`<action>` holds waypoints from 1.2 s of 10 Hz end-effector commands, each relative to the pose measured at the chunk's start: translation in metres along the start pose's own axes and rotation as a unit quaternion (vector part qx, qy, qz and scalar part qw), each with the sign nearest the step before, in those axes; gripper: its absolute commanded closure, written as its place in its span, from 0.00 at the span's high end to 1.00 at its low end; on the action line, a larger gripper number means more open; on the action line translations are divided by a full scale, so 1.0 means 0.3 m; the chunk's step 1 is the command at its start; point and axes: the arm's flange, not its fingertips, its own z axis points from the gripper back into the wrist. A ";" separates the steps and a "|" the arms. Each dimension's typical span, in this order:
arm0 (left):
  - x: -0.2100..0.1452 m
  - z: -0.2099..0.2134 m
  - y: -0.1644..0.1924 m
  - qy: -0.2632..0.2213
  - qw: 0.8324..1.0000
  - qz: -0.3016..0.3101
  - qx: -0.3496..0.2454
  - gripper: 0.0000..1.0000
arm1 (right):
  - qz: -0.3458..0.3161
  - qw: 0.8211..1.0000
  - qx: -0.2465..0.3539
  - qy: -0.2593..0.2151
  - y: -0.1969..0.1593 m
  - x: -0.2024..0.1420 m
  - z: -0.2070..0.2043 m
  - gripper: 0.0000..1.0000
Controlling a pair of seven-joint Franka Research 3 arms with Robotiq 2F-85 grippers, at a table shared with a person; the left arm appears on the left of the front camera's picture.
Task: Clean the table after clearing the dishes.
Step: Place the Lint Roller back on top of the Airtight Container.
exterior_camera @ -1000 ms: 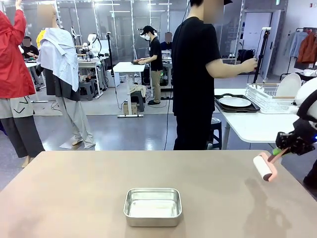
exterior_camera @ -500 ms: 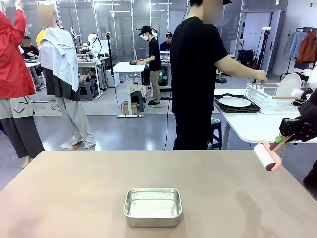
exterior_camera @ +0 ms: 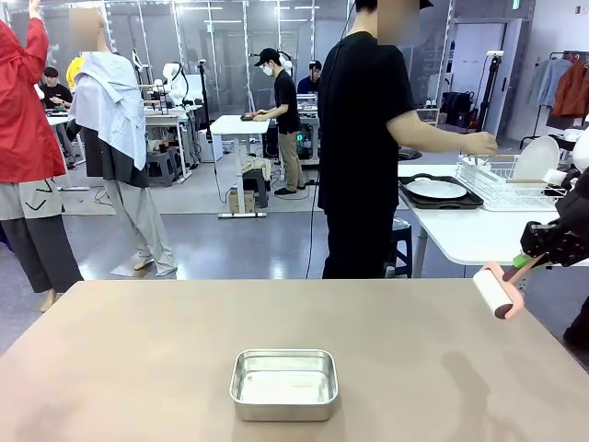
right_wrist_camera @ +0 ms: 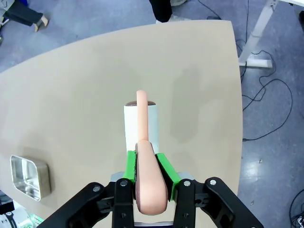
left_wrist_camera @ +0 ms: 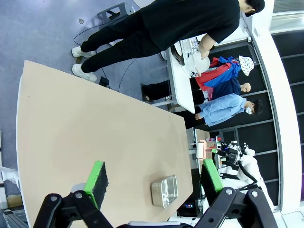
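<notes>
In the right wrist view, jaws clamp a lint roller (right_wrist_camera: 142,142); left jaws gape empty.

A pan (exterior_camera: 283,383) sits on the table (exterior_camera: 138,350) near its front edge, at about six o'clock. At three o'clock, a roller (exterior_camera: 496,291) hangs above the table's right edge. At twelve, a person (exterior_camera: 363,138) stands behind the far edge; at two, a side table (exterior_camera: 479,235) carries a tray (exterior_camera: 438,192) and rack (exterior_camera: 502,180).
</notes>
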 end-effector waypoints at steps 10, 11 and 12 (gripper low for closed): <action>-0.002 0.008 -0.004 0.000 1.000 -0.004 0.003 1.00 | 0.178 0.983 0.048 -0.022 0.373 0.033 0.077 0.23; -0.002 0.008 -0.004 0.000 1.000 -0.004 0.003 1.00 | 0.245 0.968 0.061 -0.013 0.517 -0.006 0.081 0.23; -0.002 0.008 -0.004 0.000 1.000 -0.004 0.003 1.00 | 0.314 0.947 0.069 -0.004 0.657 -0.067 0.077 0.23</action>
